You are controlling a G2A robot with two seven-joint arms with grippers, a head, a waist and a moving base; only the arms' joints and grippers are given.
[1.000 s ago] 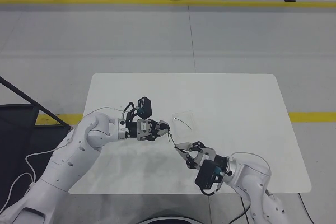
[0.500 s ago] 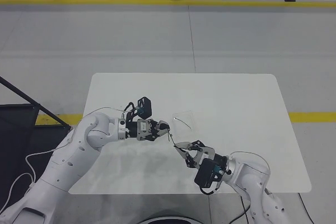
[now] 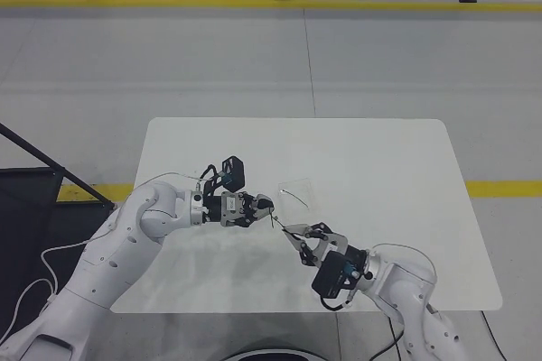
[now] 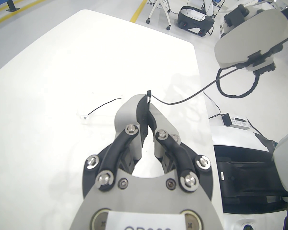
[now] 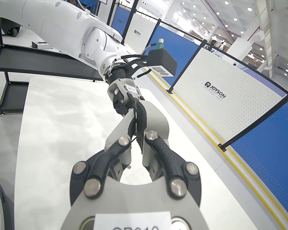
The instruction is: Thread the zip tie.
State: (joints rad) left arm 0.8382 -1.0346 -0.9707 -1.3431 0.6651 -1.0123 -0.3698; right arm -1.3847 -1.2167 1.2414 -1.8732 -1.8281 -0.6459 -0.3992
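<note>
Nearest, the right gripper (image 3: 295, 232), clamped on the strap of the zip tie (image 4: 173, 103), is found drawn closer since a second ago to the left gripper (image 3: 263, 207), pinched on the tie's head just beyond, above the table (image 3: 388, 162), so threading is judged imminent.

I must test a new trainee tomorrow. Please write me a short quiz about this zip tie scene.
1. True or false: the left gripper is shut on the zip tie.
2. The right gripper holds: A) nothing, B) the same zip tie, C) a screwdriver.
3. Where does the second zip tie lie?
Key: 1 true. 2 B. 3 Flat on the white table, apart from both grippers.
</note>
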